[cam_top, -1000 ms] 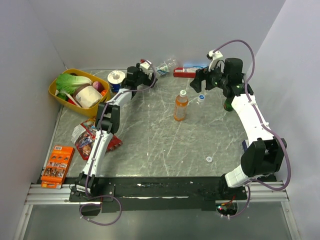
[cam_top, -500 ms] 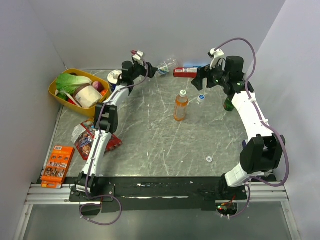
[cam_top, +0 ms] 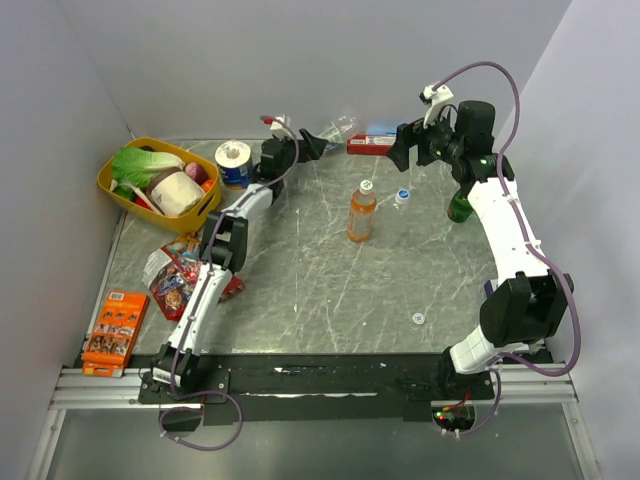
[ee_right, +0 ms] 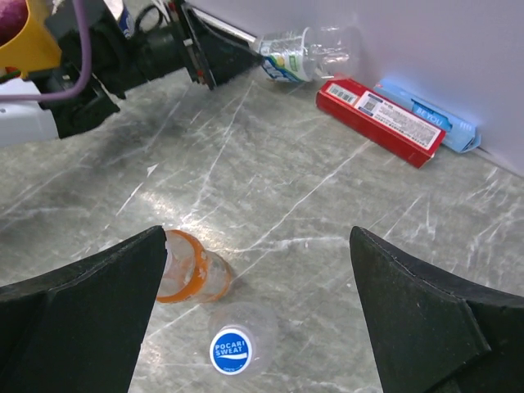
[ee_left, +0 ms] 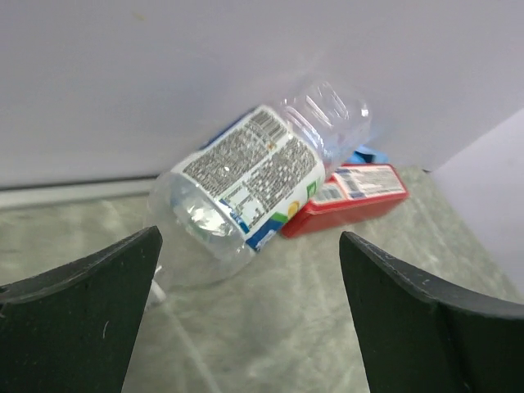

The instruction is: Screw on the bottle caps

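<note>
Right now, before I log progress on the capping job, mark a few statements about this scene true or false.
1. The left gripper and the right gripper both stand open and empty. True.
2. The clear labelled bottle stands upright. False: it lies on its side.
3. The orange drink bottle stands upright mid-table. True.
4. The left gripper is clamped on the orange drink bottle. False: it faces the clear labelled bottle, apart from it.
5. A white cap lies loose on the table. True.
</note>
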Controlling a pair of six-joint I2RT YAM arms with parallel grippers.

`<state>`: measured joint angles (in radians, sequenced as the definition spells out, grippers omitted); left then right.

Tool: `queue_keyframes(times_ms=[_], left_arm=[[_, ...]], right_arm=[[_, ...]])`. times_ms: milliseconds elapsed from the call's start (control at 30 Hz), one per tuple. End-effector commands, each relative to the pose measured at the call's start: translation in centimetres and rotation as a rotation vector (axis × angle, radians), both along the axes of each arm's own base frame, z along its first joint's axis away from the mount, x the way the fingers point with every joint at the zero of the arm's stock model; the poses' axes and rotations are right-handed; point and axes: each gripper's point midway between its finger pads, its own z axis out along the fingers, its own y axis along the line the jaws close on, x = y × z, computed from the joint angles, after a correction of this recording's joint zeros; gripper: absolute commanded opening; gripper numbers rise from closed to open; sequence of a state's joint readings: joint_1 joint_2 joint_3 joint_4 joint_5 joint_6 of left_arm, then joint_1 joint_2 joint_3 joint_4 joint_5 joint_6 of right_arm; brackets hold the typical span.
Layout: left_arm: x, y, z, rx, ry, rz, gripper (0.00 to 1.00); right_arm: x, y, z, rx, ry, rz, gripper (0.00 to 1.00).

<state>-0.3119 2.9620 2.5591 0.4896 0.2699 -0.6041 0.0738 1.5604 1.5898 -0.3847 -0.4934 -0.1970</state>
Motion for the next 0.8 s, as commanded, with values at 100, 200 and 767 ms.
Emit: queue_keyframes(times_ms=[100, 200, 767], left_arm=[[-8.0, -8.0, 4.3, -0.195, 0.047, -0.395, 0.97], [-13.8, -8.2, 5.6, -0.227, 0.080, -0.607, 0.96], [-5.8, 0.1, 9.5, 0.236, -0.027, 0.085, 0.96]], right_arm=[[0.3, -0.6, 1.2, -0.024, -0.028, -0.011, 0.99], [0.1, -0.3, 2.0, -0.009, -0.037, 0.000, 0.99], [0.3, -0.4, 1.2, 0.094, 0.022, 0.001, 0.99]])
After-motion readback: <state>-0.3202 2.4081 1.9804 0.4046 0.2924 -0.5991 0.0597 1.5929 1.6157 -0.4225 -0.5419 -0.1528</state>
